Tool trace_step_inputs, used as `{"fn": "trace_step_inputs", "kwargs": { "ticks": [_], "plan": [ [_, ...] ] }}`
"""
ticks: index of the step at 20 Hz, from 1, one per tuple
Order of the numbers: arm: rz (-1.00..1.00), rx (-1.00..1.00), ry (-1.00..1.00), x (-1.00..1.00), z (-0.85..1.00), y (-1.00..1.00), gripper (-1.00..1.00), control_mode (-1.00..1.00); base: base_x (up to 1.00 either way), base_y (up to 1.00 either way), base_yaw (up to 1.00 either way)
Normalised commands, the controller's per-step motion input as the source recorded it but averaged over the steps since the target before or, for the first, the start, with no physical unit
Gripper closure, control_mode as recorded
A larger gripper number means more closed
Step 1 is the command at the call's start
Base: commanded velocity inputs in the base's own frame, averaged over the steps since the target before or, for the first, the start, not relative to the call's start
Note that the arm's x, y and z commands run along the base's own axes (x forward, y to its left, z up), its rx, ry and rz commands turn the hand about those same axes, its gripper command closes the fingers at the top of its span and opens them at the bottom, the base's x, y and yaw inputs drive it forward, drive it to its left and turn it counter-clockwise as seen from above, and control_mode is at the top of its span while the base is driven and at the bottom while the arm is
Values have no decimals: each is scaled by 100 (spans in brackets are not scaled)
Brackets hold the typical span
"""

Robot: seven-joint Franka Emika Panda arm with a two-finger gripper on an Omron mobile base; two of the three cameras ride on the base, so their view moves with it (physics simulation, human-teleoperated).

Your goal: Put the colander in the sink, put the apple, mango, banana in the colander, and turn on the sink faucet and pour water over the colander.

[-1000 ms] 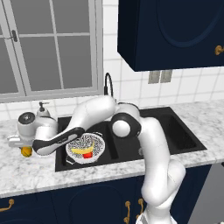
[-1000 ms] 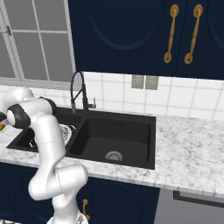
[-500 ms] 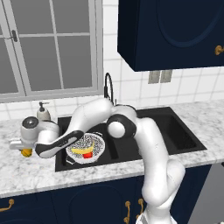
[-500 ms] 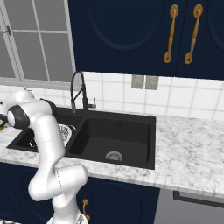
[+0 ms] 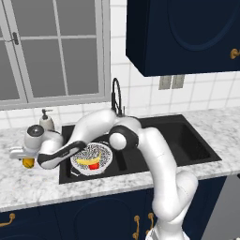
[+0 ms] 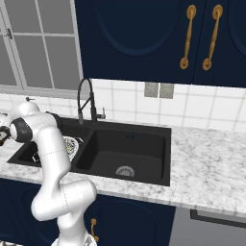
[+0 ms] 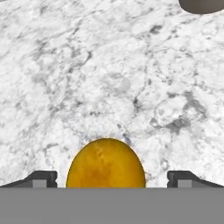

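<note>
- Left base view: the arm reaches left across the sink (image 5: 187, 140) to the marble counter (image 5: 33, 185). The gripper (image 5: 23, 157) sits low over the mango (image 5: 28, 162), which lies on the counter right under the fingers, left of the sink edge.
- The colander (image 5: 92, 156) sits in the sink's left basin, to the right of the fingers, with the banana (image 5: 86, 161) and apple (image 5: 94, 165) inside, touching each other.
- The faucet (image 5: 116, 96) stands behind the sink; the soap bottle (image 5: 45, 121) is on the counter behind the fingers.
- Right base view: the sink (image 6: 144, 158) has its right basin bare with a silver drain (image 6: 125, 171); the colander (image 6: 72, 144) peeks out from behind the arm in the left basin. The faucet (image 6: 86, 101) rises at the back rim.
- Hand view: the gripper (image 7: 111, 178) is spread wide and released, one fingertip (image 7: 41, 178) on each side of the mango (image 7: 105, 164), with clear gaps to both. The mango rests on the counter (image 7: 109, 78) between them, not gripped.
</note>
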Motion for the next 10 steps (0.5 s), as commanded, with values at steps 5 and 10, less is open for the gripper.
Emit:
{"fn": "trace_step_inputs", "kwargs": {
  "ticks": [5, 10],
  "plan": [
    [0, 0, 4, 21, -15, 22, -100, -100, 0, 0, 0],
    [0, 0, 9, 9, -20, 22, 100, -100, 0, 0, 0]
  ]
}}
